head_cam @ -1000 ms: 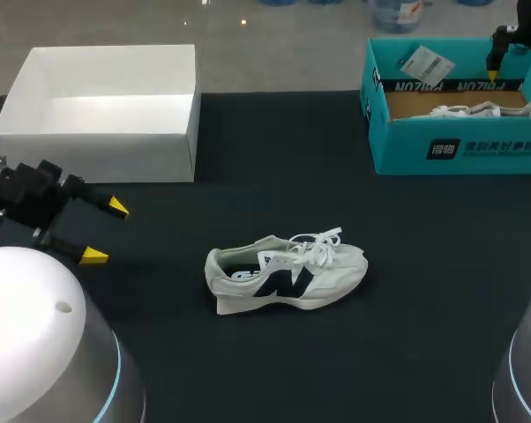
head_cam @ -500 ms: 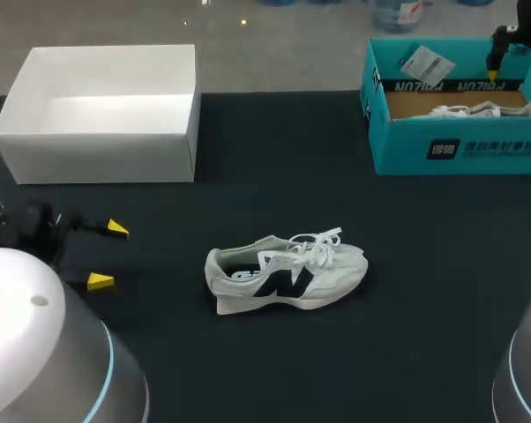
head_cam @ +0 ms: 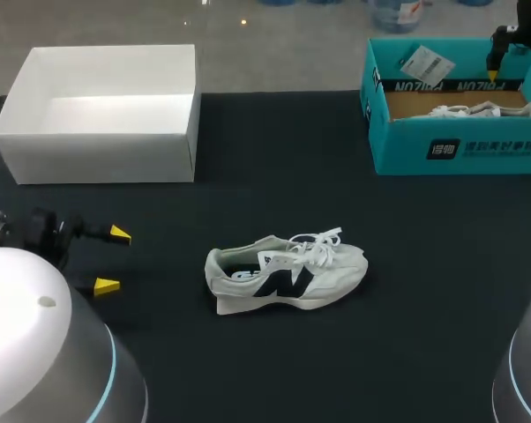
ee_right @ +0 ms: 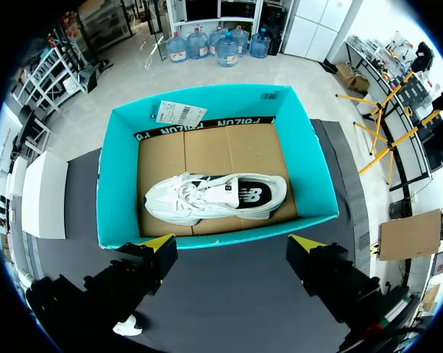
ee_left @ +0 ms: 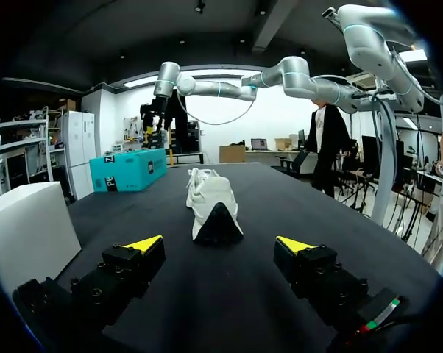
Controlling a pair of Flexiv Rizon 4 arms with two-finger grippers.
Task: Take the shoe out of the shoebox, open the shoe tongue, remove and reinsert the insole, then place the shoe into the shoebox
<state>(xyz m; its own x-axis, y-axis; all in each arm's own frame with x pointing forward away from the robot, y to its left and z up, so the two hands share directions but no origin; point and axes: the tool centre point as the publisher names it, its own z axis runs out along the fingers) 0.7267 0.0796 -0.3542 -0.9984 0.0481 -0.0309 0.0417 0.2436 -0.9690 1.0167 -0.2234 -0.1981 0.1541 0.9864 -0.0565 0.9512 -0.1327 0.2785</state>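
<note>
- 2 boxes sit at the bench's [head_cam: 274, 159] far edge: a white box [head_cam: 107, 145] and the teal shoebox [head_cam: 407, 145], holding 1 shoe [ee_right: 215, 197].
- 1 loose shoe [head_cam: 287, 271] lies mid-bench; left fingers [head_cam: 117, 234], spread, could shove it sliding.
- Above the shoebox, right fingers [ee_right: 159, 243], spread, might clip its wall.

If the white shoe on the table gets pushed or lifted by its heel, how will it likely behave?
The shoe stands on its flat sole, so a push would probably slide it, not tip it. Its soft-looking upper and loose laces suggest it is light and may sag when lifted by the heel.
</note>
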